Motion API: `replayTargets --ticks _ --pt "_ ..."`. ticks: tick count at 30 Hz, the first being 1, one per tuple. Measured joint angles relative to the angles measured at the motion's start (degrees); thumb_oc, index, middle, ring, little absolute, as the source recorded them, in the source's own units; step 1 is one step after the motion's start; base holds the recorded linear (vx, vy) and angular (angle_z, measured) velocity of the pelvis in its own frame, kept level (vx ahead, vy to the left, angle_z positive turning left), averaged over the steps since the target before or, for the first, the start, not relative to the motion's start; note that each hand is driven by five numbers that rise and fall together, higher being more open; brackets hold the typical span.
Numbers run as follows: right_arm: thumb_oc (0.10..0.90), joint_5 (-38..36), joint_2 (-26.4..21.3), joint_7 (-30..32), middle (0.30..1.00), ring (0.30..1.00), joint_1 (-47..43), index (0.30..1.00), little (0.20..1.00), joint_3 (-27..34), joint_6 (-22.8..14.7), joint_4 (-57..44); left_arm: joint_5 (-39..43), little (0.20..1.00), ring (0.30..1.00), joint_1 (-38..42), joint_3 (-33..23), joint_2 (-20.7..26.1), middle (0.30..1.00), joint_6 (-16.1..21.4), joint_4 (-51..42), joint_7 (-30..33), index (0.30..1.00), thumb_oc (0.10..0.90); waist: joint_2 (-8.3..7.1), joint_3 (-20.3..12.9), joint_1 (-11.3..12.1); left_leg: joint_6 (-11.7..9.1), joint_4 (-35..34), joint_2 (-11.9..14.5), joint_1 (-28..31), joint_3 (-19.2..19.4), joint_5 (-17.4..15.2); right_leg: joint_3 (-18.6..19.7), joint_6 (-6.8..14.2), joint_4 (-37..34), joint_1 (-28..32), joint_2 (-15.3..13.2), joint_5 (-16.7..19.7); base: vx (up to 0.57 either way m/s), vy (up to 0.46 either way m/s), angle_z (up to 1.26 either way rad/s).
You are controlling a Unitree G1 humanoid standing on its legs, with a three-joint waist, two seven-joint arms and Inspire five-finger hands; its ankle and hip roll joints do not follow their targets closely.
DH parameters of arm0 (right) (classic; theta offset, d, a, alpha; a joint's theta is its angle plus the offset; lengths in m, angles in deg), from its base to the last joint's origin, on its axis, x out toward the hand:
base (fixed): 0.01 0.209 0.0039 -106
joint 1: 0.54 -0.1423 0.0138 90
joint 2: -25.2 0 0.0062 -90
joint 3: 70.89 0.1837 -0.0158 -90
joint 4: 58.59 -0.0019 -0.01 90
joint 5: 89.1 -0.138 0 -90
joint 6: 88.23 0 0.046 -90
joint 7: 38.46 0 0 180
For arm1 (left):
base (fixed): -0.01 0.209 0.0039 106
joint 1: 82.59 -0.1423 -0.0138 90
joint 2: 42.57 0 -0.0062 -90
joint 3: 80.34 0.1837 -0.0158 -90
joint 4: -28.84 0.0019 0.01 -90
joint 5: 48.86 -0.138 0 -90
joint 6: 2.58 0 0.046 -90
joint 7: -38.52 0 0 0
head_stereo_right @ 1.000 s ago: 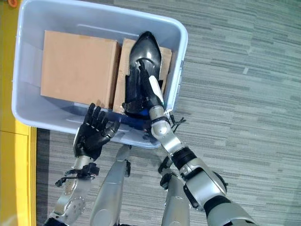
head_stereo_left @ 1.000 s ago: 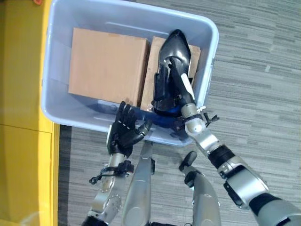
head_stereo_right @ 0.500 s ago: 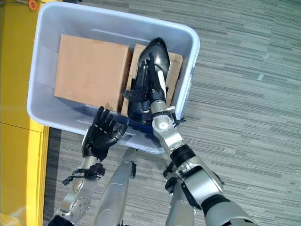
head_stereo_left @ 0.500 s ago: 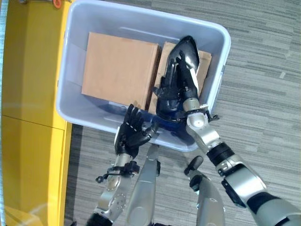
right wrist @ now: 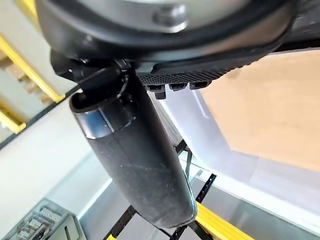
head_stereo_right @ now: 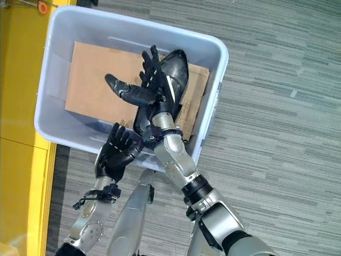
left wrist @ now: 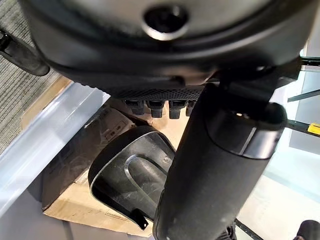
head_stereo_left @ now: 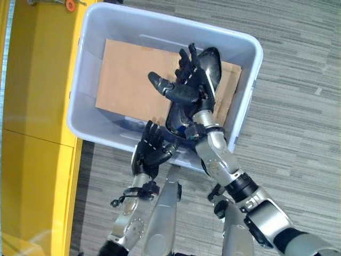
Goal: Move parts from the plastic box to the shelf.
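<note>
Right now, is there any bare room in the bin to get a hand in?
Little. Cardboard boxes and the black part crowd the plastic box. A bare strip runs along its far wall; another lies by the near wall, above the left hand.

No text, number or sign can be read anywhere. The cardboard boxes (head_stereo_left: 139, 80) in the bin (head_stereo_left: 90, 48) show plain brown tops. In the left wrist view, one box side (left wrist: 107, 131) carries small printed marks, too blurred to make out.
</note>
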Motion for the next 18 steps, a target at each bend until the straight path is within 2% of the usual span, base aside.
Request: replayTargets --ticks 4,6,9,10,11,15,18 --pt "0.900 0.94 -3.04 0.62 1.000 1.000 1.72 1.000 1.000 0.53 0.03 -5.28 -0.01 1.000 1.000 -0.05 -0.14 0.16 1.000 0.05 -0.13 0.00 1.000 0.900 -0.77 0.03 -0.17 0.04 -0.02 0.00 0.18 0.13 0.03 0.16 0.06 -0.19 0.17 0.02 0.20 0.00 0.000 0.00" --pt "0.900 2.95 -4.19 0.71 1.000 1.000 1.92 1.000 1.000 0.65 0.04 -7.71 -0.01 1.000 1.000 -0.28 -0.41 0.32 1.000 -0.01 0.09 0.11 1.000 0.900 -1.34 0.17 -0.77 0.08 -0.05 -0.05 0.85 0.18 0.04 0.15 0.09 -0.42 0.88 0.12 0.26 0.00 0.000 0.00" --pt "0.900 8.71 -8.37 0.90 1.000 1.000 1.93 1.000 1.000 0.78 1.08 -12.03 -0.07 1.000 1.000 -1.01 -1.55 0.55 1.000 -0.01 -0.14 0.18 1.000 0.900 -2.80 0.16 -1.24 0.13 -0.10 0.01 1.53 0.40 0.00 0.45 0.09 -0.50 1.40 0.10 0.26 0.01 -0.019 -0.04" --pt "0.900 14.92 -12.47 0.75 1.000 1.000 1.94 1.000 1.000 0.60 2.45 -15.09 -0.08 1.000 1.000 -1.42 -2.27 0.54 1.000 -0.36 -0.26 0.10 1.000 0.900 -3.69 0.12 -1.26 0.13 -0.11 0.06 1.97 0.44 0.00 0.50 0.10 -0.52 1.82 0.11 0.27 0.02 -0.038 -0.04" --pt "0.900 19.10 -14.32 0.32 1.000 1.000 1.69 1.000 1.000 1.31 3.10 -15.63 -0.14 1.000 1.000 -2.11 -3.21 1.12 1.000 -0.24 -0.64 0.12 1.000 0.900 -4.97 0.16 -1.75 0.12 -0.11 0.25 2.48 0.54 0.00 0.64 0.09 -0.63 2.28 0.22 0.28 0.02 -0.045 -0.04" --pt "0.900 29.52 -21.72 -2.21 1.000 1.000 1.68 1.000 1.000 0.20 6.40 -18.06 -0.16 1.000 1.000 -3.74 -5.27 2.61 1.000 -1.25 -2.75 -0.25 1.000 0.900 -7.06 0.23 -2.38 0.05 -0.17 0.81 2.84 0.56 -0.09 0.65 -0.12 -1.59 2.85 0.88 0.53 0.00 -0.032 -0.05" --pt "0.900 37.37 -27.76 -4.80 1.000 1.000 1.60 1.000 1.000 -1.26 7.57 -20.39 -0.14 1.000 1.000 -4.73 -6.42 2.62 1.000 -1.29 -3.86 -0.75 1.000 0.900 -7.71 0.32 -2.57 0.03 -0.46 1.04 2.79 0.66 -0.06 0.70 -0.23 -2.45 2.95 1.30 1.14 0.00 -0.021 -0.05"
